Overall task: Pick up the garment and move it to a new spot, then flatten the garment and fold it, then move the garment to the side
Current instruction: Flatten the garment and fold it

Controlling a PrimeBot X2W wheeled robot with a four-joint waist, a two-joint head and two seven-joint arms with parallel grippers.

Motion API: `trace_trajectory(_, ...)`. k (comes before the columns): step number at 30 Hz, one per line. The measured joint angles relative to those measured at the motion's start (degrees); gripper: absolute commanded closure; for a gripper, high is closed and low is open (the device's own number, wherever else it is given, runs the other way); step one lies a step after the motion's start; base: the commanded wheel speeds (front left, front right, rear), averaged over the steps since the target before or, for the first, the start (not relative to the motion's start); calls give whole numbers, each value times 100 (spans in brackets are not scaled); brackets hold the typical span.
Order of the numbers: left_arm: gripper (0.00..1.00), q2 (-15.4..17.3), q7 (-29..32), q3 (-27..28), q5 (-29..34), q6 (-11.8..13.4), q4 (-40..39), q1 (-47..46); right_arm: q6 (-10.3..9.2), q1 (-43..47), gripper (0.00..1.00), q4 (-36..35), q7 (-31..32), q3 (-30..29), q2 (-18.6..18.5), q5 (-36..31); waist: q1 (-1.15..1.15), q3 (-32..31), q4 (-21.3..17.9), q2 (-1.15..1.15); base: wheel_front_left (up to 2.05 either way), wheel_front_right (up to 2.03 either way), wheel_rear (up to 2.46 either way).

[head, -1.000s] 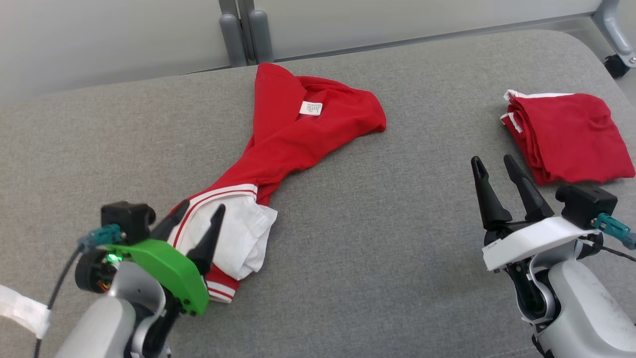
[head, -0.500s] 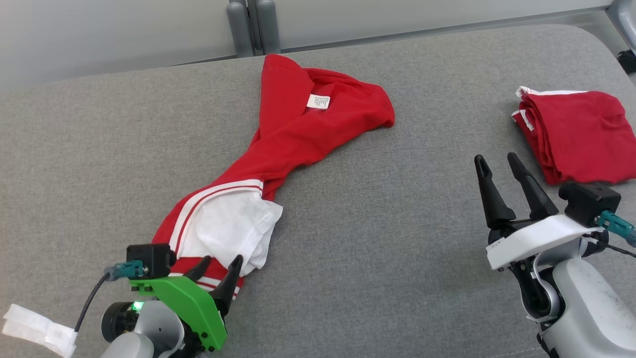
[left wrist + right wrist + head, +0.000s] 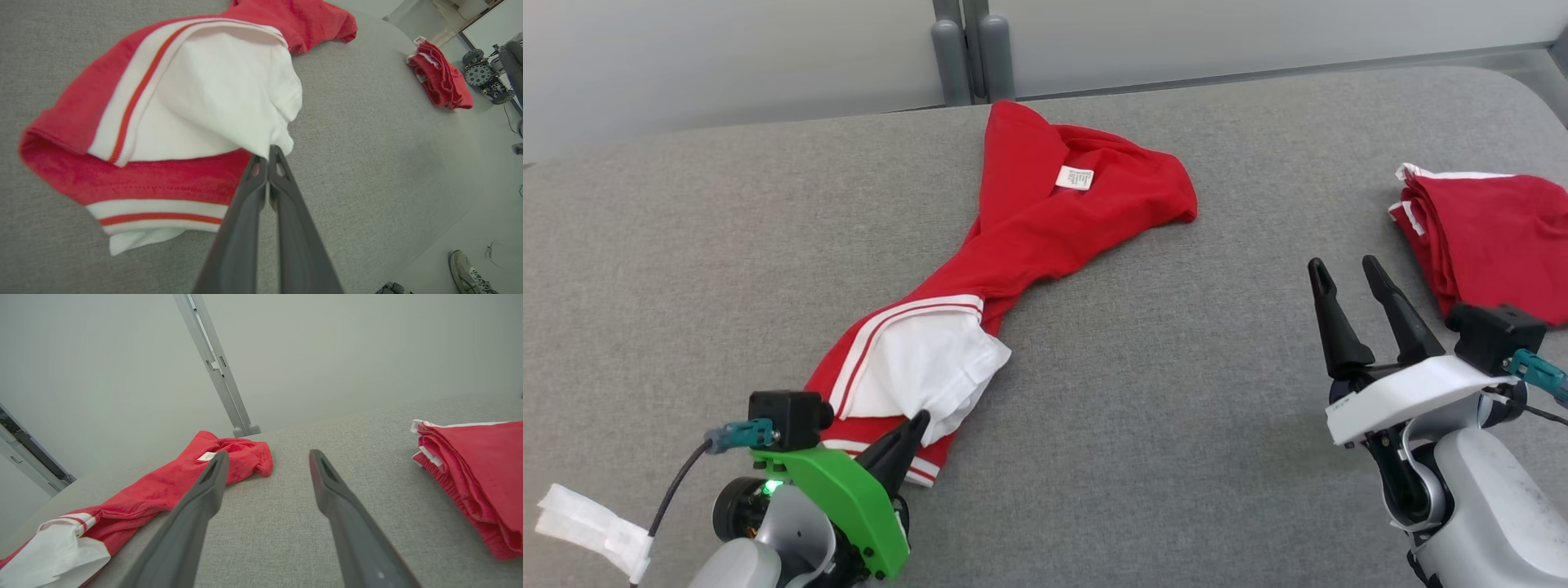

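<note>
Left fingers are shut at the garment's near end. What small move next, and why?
Probably raise the left gripper slightly to test the pinch. Its fingers are shut with tips at the white fold of the twisted garment, which lies on the grey surface; whether cloth is caught is unclear.

— Is any writing showing up for you?

— A white tag (image 3: 1074,177) is lying on the red garment (image 3: 1045,220), far beyond the left claw (image 3: 919,420), up at the cloth's other end. Lines of dark print are running across it, but they are coming out too small to read.

— And around the right claw (image 3: 1343,265)?

— A tiny dark marking is sitting on its white cover (image 3: 1409,392), just behind the fingers. That is blurring too, so nothing is reading clearly anywhere.
</note>
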Motion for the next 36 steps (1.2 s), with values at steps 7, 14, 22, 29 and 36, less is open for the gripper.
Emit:
trace_trajectory(7, 100, 694, 655, -59, -223, -71, -1044, 592, 0, 87, 0, 40, -7, 0, 4, 24, 0, -129, 280, 0, 0, 0, 0)
trace_trajectory(14, 100, 1306, 981, 371, -751, 299, -1621, 1412, 0, 117, 0, 63, 8, -11, -26, 58, 0, -213, 487, 0, 0, 0, 0)
trace_trajectory(22, 100, 1243, 716, 770, -1230, 299, -1009, 1768, 0, 186, 0, 182, 276, -114, -90, 73, 0, -241, 536, 0, 0, 0, 0)
trace_trajectory(29, 0, 912, -129, 638, -648, 30, -80, 1348, 0, 211, 0, 318, 499, -19, -76, 73, 0, -285, 551, 0, 0, 0, 0)
trace_trajectory(36, 0, 898, -1018, 654, 264, 294, -379, 1146, 0, 160, 0, 488, 668, 121, -129, 137, 0, -309, 747, 0, 0, 0, 0)
